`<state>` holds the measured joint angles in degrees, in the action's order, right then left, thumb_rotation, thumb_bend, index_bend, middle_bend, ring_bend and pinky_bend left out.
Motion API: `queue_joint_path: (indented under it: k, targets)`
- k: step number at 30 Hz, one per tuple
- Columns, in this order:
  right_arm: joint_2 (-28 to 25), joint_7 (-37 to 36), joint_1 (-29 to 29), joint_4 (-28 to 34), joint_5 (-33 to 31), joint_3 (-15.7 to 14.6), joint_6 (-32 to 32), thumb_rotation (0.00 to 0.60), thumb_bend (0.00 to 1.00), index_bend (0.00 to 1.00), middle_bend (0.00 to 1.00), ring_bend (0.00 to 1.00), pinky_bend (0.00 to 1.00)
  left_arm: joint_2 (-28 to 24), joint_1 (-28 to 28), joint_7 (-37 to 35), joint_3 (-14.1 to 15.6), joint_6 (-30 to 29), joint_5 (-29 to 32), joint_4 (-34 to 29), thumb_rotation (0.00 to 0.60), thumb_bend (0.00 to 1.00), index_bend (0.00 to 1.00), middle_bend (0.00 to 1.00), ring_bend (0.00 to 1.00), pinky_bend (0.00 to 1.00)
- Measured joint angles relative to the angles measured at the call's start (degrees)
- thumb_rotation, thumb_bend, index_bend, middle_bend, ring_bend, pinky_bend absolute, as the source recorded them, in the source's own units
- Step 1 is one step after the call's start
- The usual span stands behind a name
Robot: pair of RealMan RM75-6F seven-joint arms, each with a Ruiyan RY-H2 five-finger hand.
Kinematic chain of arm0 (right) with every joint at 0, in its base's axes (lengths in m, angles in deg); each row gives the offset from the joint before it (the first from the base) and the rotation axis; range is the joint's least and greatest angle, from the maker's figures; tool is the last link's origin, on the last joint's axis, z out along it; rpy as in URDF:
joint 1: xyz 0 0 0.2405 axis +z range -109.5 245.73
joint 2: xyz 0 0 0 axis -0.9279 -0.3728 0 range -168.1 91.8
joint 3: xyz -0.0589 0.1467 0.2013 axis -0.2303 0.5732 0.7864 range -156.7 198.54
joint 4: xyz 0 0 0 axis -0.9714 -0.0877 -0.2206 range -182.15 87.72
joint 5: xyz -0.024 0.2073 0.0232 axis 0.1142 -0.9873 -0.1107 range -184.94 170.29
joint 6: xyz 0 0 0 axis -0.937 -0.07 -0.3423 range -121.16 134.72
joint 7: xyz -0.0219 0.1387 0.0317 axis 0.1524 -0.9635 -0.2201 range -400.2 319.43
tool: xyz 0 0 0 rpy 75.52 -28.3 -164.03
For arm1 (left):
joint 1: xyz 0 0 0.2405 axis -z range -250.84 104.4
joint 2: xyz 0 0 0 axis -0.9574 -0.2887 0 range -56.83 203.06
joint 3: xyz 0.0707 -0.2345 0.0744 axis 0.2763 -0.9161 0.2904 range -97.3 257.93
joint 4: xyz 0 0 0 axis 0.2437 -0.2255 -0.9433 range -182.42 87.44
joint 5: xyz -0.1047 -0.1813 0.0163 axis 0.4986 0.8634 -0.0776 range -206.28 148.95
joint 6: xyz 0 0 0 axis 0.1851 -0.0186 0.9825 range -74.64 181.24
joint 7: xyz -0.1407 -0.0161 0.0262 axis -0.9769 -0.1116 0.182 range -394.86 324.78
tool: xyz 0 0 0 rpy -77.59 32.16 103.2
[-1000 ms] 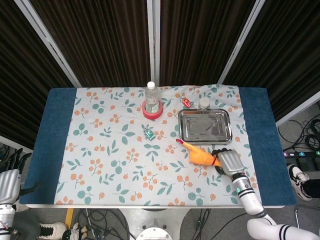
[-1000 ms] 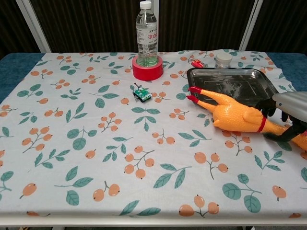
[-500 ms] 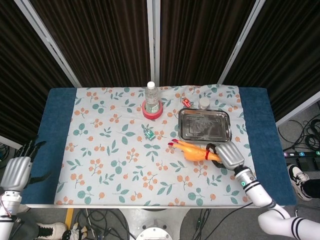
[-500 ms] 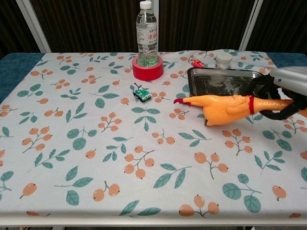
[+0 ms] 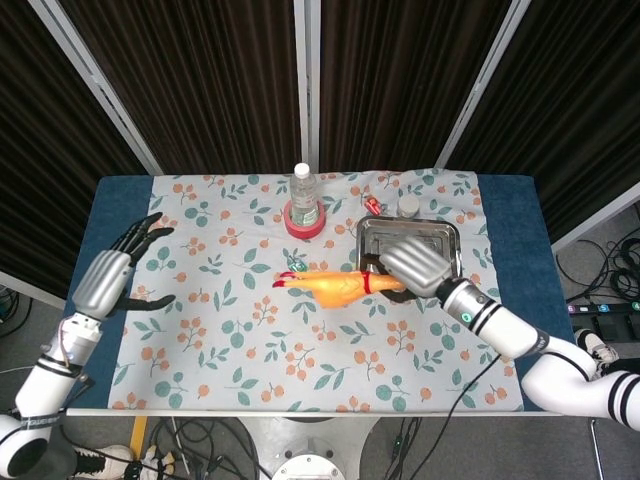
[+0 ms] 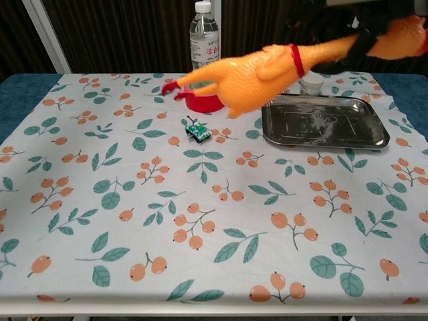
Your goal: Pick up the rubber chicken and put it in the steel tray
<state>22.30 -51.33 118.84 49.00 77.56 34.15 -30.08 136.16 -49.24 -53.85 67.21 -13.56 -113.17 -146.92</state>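
An orange rubber chicken (image 5: 330,286) (image 6: 244,75) with red feet and a red neck band hangs in the air, lying roughly level with its feet pointing left. My right hand (image 5: 412,267) (image 6: 354,27) grips it by the neck and head end, high above the table, over the near-left part of the steel tray (image 5: 448,245) (image 6: 326,136). The tray lies at the right back of the floral cloth and holds nothing. My left hand (image 5: 105,281) hovers over the table's left edge with fingers spread, holding nothing; only the head view shows it.
A water bottle (image 6: 204,43) stands inside a red tape ring (image 6: 206,101) at the back centre. A small green toy (image 6: 198,131) lies left of the tray. A white-lidded jar (image 5: 408,206) and a small red object (image 5: 373,205) sit behind the tray.
My right hand has lifted the chicken off the cloth and carried it up and leftward over the tray's near-left side. My left hand has risen higher and moved in over the table's left edge.
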Motion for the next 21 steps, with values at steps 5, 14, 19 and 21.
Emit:
queue_joint_path:
  k: [5, 14, 19, 21]
  targets:
    - [0.61, 0.78, 6.13, 0.8, -6.49, 3.31, 5.08, 0.6, 0.95, 0.82, 0.68, 0.64, 0.92, 0.66, 3.31, -0.83, -1.75, 4.3, 4.22, -2.13, 0.6, 0.08, 0.19, 0.11, 0.03, 0.16]
    - [5.5, 9.31, 15.76, -0.6, -22.79, 5.6, 7.57, 0.6, 0.93, 0.82, 0.68, 0.64, 0.92, 2.34, 8.05, 4.45, -3.49, 9.34, 13.25, -4.67, 0.6, 0.03, 0.18, 0.1, 0.03, 0.16]
    - [8.03, 17.29, 20.09, -0.9, -34.0, 4.35, 4.19, 0.6, 0.93, 0.82, 0.68, 0.64, 0.92, 2.72, 10.63, 8.23, -4.26, 12.15, 19.7, -5.87, 0.6, 0.03, 0.18, 0.1, 0.05, 0.17]
    - [8.83, 20.43, 22.0, -0.77, -39.07, 3.71, 2.24, 0.6, 0.93, 0.82, 0.68, 0.64, 0.92, 2.61, 11.43, 9.63, -4.53, 12.75, 21.52, -6.68, 0.599, 0.03, 0.18, 0.1, 0.05, 0.17]
